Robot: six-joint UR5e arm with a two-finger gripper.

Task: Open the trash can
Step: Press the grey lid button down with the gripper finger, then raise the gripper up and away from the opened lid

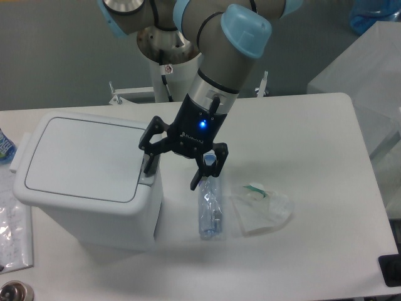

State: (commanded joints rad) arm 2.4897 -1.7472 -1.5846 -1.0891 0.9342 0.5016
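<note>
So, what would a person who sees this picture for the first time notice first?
First the big white trash can on the left of the table, with its lid flat and closed. Next the black gripper with a blue light, its fingers spread open beside the can's right edge. A clear plastic bottle lies just right of the can.

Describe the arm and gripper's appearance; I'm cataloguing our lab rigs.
The arm has silver-grey tubular links with light blue joint caps. A silver wrist section leads to a black two-finger gripper with angular linkage fingers, small white lettering and a glowing blue light.
</note>
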